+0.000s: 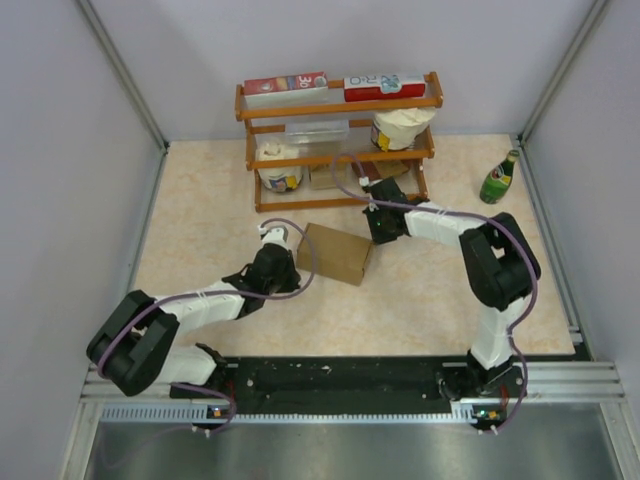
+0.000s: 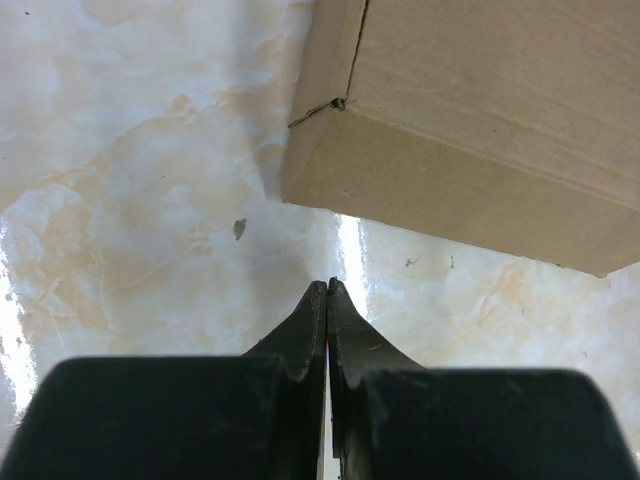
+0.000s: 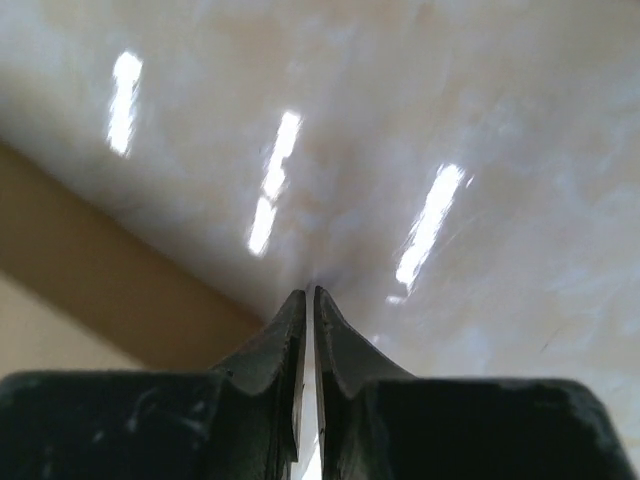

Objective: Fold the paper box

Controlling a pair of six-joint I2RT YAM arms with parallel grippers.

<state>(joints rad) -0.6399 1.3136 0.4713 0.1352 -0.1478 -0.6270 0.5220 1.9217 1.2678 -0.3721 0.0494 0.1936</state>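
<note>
The paper box (image 1: 335, 253) is a closed plain brown carton lying flat in the middle of the table. In the left wrist view the paper box (image 2: 470, 120) fills the upper right, with one corner seam toward me. My left gripper (image 1: 293, 264) sits just left of the box, apart from it; the left gripper (image 2: 328, 286) has its jaws pressed together on nothing. My right gripper (image 1: 380, 234) hovers at the box's far right corner. In its own view the right gripper (image 3: 309, 292) is shut with a hairline gap and holds nothing, low over the table, with a blurred strip of the paper box (image 3: 90, 270) at left.
A wooden shelf rack (image 1: 340, 145) stands at the back with printed cartons, white cups and a clear tub. A green bottle (image 1: 498, 178) stands at the back right. Grey walls close in both sides, and a metal rail (image 1: 340, 385) runs along the near edge.
</note>
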